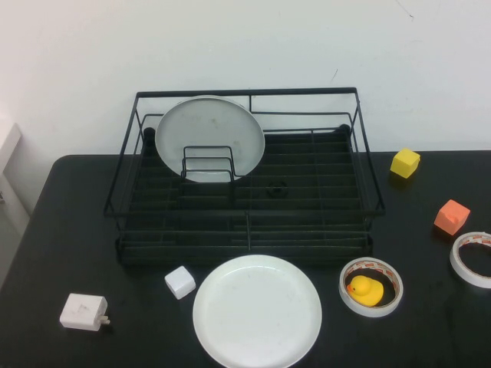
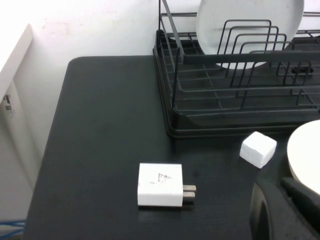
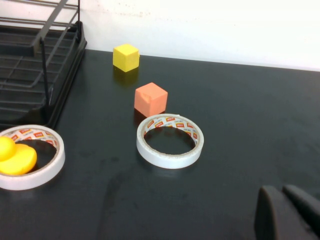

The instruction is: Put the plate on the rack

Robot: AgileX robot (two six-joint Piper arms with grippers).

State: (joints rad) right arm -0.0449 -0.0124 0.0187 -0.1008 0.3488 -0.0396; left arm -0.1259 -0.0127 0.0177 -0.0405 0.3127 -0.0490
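Note:
The glossy white plate [image 1: 257, 310] lies flat on the black table, in front of the rack, and its edge shows in the left wrist view [image 2: 307, 155]. The black wire rack [image 1: 245, 93] stands at the back centre and holds a duller greyish plate [image 1: 209, 138] upright in its dividers. Neither arm shows in the high view. My left gripper [image 2: 280, 200] is shut and empty, well above the table just left of the white plate. My right gripper [image 3: 285, 205] is shut and empty over bare table at the right, short of a tape roll [image 3: 170, 141].
A white charger [image 1: 83, 311] and a white cube [image 1: 179, 281] lie left of the plate. A tape roll with a yellow duck [image 1: 370, 287] in it sits right of it. Another tape roll [image 1: 472, 259], an orange cube [image 1: 452, 216] and a yellow cube [image 1: 405, 162] lie at the right.

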